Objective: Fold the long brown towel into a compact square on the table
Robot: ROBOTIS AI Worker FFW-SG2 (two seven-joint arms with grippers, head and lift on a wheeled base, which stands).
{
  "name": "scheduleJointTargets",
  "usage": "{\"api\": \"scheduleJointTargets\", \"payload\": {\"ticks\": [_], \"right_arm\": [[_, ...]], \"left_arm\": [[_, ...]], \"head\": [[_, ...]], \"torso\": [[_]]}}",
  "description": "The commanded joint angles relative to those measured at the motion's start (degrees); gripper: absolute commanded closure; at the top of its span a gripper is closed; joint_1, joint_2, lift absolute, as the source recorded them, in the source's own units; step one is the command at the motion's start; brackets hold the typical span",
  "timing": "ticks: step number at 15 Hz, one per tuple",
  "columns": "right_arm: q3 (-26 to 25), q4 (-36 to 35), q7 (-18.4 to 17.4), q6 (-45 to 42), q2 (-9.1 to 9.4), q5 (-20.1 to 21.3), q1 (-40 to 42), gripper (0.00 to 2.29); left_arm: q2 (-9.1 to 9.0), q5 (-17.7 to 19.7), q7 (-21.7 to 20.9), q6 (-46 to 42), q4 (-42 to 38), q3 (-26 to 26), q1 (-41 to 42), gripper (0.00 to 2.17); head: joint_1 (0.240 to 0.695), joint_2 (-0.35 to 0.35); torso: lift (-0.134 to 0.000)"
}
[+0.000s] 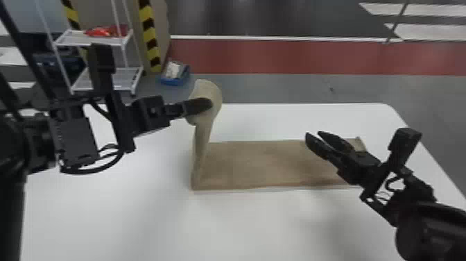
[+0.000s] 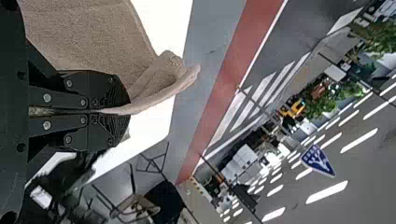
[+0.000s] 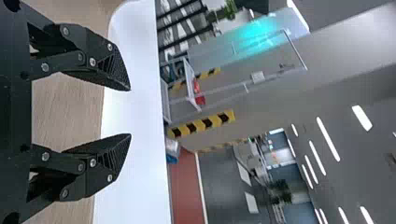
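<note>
So the towel is nowhere near a compact square, imo. Most of it lies in a long flat strip across the surface, and its left end is up in the air, pinched tight between the fingers of the left gripper. The right gripper has its fingers spread wide with nothing in them, hanging near the strip's right end. Can't tell whether the strip is already doubled lengthwise. My guess is this is a crosswise fold just getting going: that raised end needs to come over to the right and be laid down, then probably another fold plus some squaring up.
</note>
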Motion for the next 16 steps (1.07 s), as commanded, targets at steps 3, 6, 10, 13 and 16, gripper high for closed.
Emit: {"api": "scheduleJointTargets", "payload": {"ticks": [3, 6, 10, 13, 16], "right_arm": [[-14.2, -1.6, 0.1, -1.9, -5.44, -7.2, 6.0, 0.07], [-15.6, -0.7, 1.0, -3.4, -6.23, -7.5, 7.9, 0.07], [-16.1, 2.0, 1.1, -5.6, -6.23, -8.7, 7.5, 0.07], [-15.9, 4.0, 1.4, -6.3, -7.02, -8.7, 7.2, 0.07], [-16.1, 4.3, 1.6, -6.5, -7.11, -8.8, 7.2, 0.07]], "left_arm": [[-5.47, -12.7, 2.6, -12.2, -3.6, -10.0, 4.8, 1.42], [-5.82, -15.4, 4.1, -20.6, -1.9, -18.6, 5.9, 1.42], [-6.0, -19.4, 4.5, -28.2, 4.3, -26.3, 6.5, 1.42], [-6.08, -20.9, 4.8, -33.7, 8.9, -29.2, 6.8, 1.42], [-6.43, -21.1, 5.7, -37.9, 10.6, -31.5, 7.4, 1.42]], "head": [[0.682, -0.225], [0.676, -0.35], [0.692, -0.35], [0.695, -0.35], [0.695, -0.35]], "torso": [[-0.128], [-0.128], [-0.128], [-0.128], [-0.128]]}}
